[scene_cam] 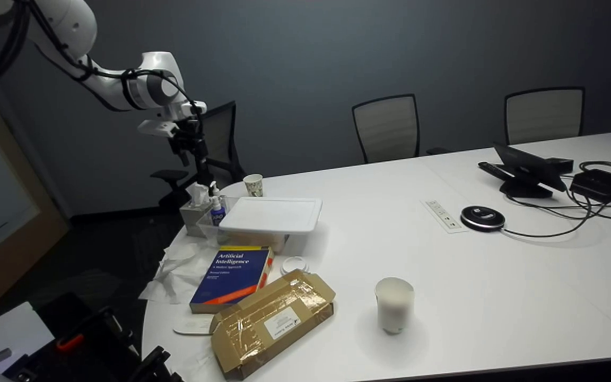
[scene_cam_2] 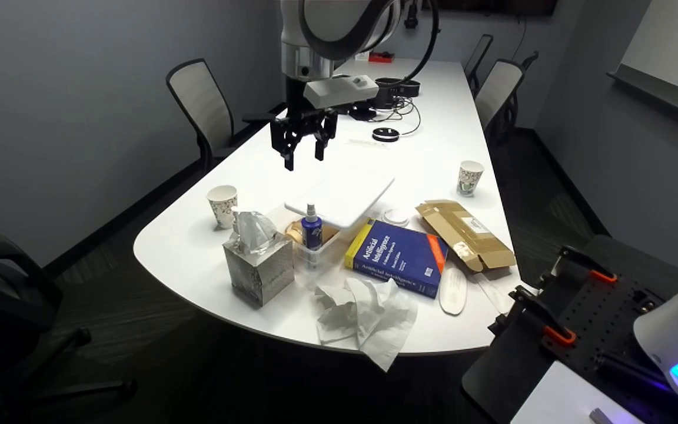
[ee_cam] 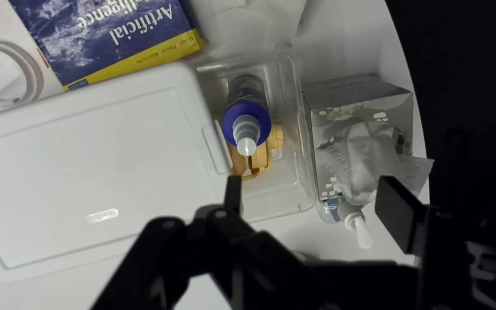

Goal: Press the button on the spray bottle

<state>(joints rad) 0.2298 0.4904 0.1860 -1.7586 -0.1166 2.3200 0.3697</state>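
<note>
One clear tub (scene_cam_2: pixel 332 251), right of the tissue box (scene_cam_2: pixel 259 274), holds an orange item (ee_cam: pixel 263 156) and my spray bottle (scene_cam_2: pixel 312 232), upright, blue, pale-tipped; my gripper (scene_cam_2: pixel 303 161) hangs, jaws apart.

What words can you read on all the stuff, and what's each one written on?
"Artificial Intelligence": on the blue book, cover and spine
"A Modern Approach": smaller, same cover
"Second Edition": small, same cover
"LOW PRICE EDITION": on the book's yellow strip, upside down in the wrist view
Too small or blurred to read: print on the spray bottle, pump bottle, white lid and the sticker on the cardboard box
</note>
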